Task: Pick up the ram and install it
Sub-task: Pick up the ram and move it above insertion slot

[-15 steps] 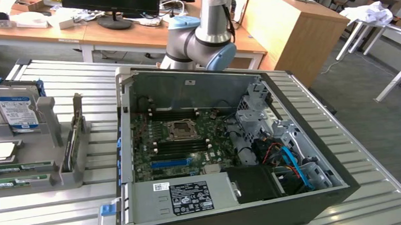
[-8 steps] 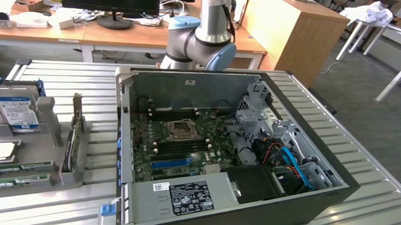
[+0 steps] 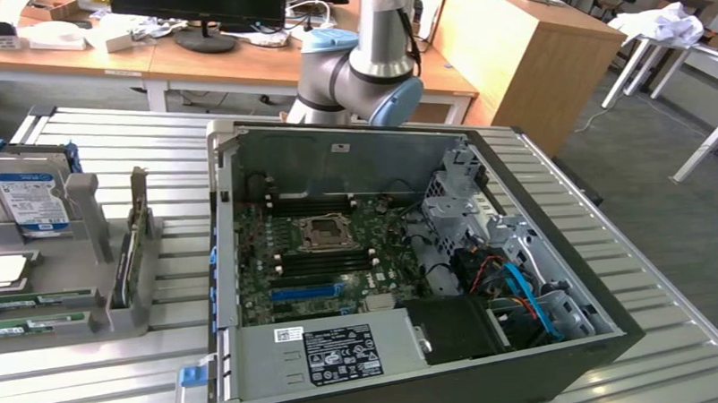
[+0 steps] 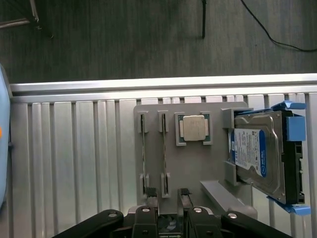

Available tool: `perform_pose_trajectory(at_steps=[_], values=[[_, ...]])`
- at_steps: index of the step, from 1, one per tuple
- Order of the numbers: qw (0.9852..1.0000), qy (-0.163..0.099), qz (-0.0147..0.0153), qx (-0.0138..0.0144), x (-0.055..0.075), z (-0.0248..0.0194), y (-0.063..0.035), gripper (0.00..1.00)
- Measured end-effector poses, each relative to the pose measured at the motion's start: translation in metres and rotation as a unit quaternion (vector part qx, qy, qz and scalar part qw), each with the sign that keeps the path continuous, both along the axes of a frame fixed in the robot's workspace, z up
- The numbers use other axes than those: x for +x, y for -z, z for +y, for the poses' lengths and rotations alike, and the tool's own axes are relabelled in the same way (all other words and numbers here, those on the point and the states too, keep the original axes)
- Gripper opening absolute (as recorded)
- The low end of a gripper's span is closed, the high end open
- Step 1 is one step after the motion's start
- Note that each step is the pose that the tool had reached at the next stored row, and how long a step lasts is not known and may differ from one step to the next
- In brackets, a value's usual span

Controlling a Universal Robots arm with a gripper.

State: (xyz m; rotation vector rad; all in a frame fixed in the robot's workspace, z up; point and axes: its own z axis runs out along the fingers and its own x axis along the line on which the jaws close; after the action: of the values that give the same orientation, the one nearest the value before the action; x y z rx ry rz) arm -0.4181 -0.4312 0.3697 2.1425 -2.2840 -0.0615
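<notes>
Two green ram sticks stand on edge in slots of a grey holder (image 4: 193, 163): one ram (image 4: 143, 148) and a second ram (image 4: 164, 148) beside it. In the exterior view they show as green strips (image 3: 30, 303) at that view's lower left. My gripper (image 4: 167, 198) hovers above the holder's near end, roughly over the end of the second stick, open, with its black fingertips (image 4: 151, 197) apart and nothing between them. The open computer case (image 3: 229, 260) holds the motherboard (image 3: 325, 256) with dark memory slots around the CPU socket.
On the same holder sit a silver CPU (image 4: 193, 128) and a blue-labelled hard drive (image 4: 260, 153). A blue slot (image 3: 305, 291) and a power supply (image 3: 328, 350) lie in the case. The arm's elbow (image 3: 361, 67) rises behind the case. The slatted metal table (image 3: 118, 138) carries everything.
</notes>
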Motion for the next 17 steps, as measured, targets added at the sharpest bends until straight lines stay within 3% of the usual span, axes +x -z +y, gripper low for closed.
perform_pose_trajectory(at_steps=[17], values=[[1.0,0.0,0.0,0.0,0.0,-0.0001,0.0291,0.3]])
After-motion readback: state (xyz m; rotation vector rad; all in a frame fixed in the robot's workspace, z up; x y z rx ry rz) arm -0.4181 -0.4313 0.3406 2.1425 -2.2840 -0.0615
